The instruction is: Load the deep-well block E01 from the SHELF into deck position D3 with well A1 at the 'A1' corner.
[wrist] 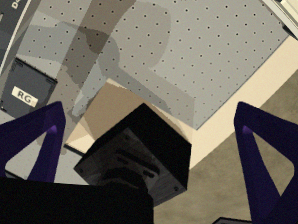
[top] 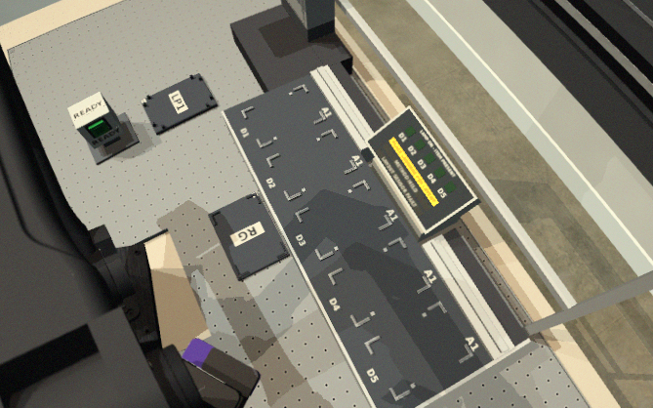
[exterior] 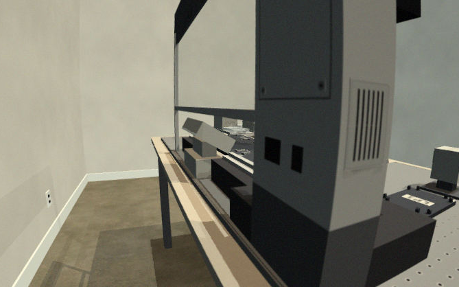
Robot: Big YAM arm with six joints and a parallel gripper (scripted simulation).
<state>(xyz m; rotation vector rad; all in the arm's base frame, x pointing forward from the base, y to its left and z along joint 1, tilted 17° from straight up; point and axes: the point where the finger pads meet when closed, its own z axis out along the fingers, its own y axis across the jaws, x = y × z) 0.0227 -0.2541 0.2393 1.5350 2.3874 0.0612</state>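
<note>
My gripper (wrist: 149, 111) is wide open and holds nothing. My big dark arm (top: 24, 227) fills the left of the top view. The long deck (top: 318, 167) shows only corner brackets at D3 (top: 348, 238). The regrip pad (top: 250, 235) lies beside it. I cannot see the block anywhere.

Pale walls (exterior: 116, 71), brown floor (exterior: 116, 213).

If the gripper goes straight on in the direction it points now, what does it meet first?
The gripper would probably meet the arm's black base block, seen between its open jaws in the wrist view; depth is unclear.
</note>
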